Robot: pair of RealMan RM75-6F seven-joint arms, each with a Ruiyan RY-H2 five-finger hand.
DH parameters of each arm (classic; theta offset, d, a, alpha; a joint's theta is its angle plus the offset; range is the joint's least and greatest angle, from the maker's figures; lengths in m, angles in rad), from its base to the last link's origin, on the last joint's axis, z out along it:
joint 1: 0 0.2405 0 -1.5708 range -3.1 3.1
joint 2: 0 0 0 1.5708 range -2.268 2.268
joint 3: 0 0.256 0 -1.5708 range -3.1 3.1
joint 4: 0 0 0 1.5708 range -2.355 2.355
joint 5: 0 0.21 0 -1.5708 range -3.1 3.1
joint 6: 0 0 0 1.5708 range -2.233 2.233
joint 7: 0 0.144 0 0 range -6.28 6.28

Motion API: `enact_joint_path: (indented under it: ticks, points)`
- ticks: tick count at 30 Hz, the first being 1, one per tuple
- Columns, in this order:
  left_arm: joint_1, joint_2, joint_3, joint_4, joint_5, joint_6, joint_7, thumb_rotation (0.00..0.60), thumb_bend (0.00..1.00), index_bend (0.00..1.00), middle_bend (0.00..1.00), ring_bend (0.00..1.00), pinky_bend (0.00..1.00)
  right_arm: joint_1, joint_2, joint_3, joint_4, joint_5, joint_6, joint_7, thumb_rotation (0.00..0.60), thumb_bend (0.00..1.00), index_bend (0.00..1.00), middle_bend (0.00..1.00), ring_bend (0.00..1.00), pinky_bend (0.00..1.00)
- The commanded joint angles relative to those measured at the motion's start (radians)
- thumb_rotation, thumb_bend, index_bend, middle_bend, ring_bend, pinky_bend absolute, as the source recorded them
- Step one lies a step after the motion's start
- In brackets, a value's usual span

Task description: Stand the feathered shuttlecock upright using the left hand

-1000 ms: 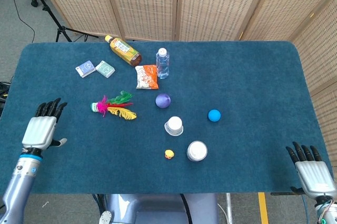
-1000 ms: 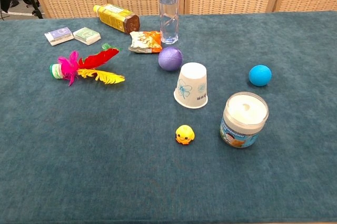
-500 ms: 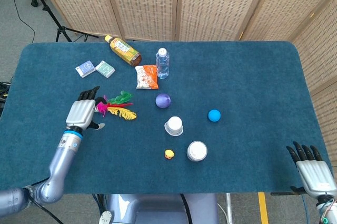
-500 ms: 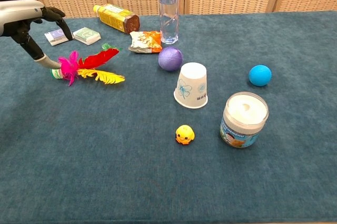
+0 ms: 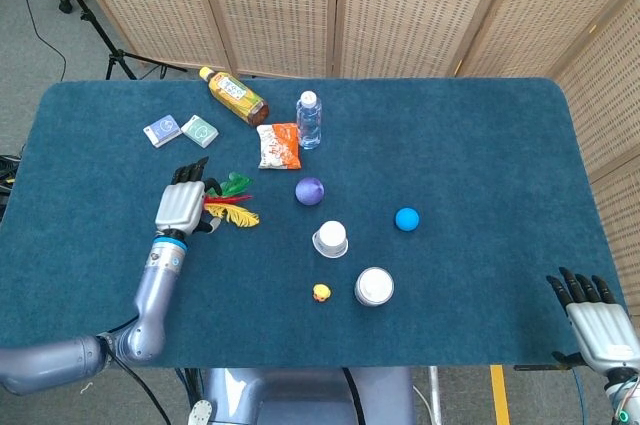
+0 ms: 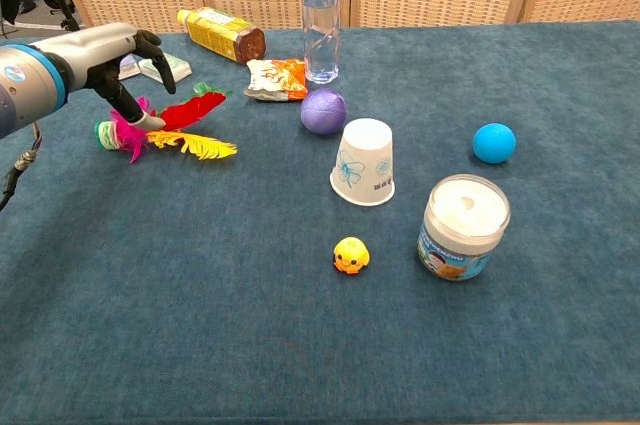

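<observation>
Now left hand (image 6: pixel 112 63) released above the shuttlecock (image 6: pixel 165 128) lying on its side, fingers spread, thumb tip at its feathers, right hand (image 5: pixel 593 319) released at table (image 5: pixel 480 145) edge

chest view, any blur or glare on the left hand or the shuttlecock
Chest view: left hand and shuttlecock are sharp, no glare, only soft shadows on the cloth. Head view: both are small but clear, the left hand covering the shuttlecock's base.

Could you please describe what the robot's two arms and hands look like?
Both hands, left hand and right hand, have silver-grey backs and black fingers. The left arm is glossy silver-grey with a blue ring at the wrist.
</observation>
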Motion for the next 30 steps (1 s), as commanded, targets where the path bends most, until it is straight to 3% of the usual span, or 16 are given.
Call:
enact_joint_path:
  ticks: [1, 11, 18, 30]
  points:
    - [-0.016, -0.057, 0.003, 0.070, 0.032, -0.002, -0.044, 0.600, 0.26, 0.44, 0.00, 0.00, 0.00, 0.000, 0.002, 0.002, 0.005, 0.000, -0.002, 0.012, 0.600, 0.00, 0.00, 0.00, 0.00, 0.00]
    - [-0.057, -0.188, -0.015, 0.254, 0.133, 0.002, -0.132, 0.600, 0.26, 0.46, 0.00, 0.00, 0.00, 0.007, 0.003, 0.007, 0.023, 0.012, -0.025, 0.043, 0.600, 0.00, 0.00, 0.00, 0.00, 0.00]
    - [-0.061, -0.220, -0.020, 0.287, 0.167, 0.012, -0.151, 0.600, 0.26, 0.54, 0.00, 0.00, 0.00, 0.009, 0.002, 0.013, 0.035, 0.020, -0.028, 0.058, 0.600, 0.00, 0.00, 0.00, 0.00, 0.00]
    - [-0.048, -0.219, -0.021, 0.304, 0.178, 0.011, -0.140, 0.600, 0.30, 0.57, 0.00, 0.00, 0.00, 0.006, -0.001, 0.013, 0.034, 0.014, -0.021, 0.053, 0.600, 0.00, 0.00, 0.00, 0.00, 0.00]
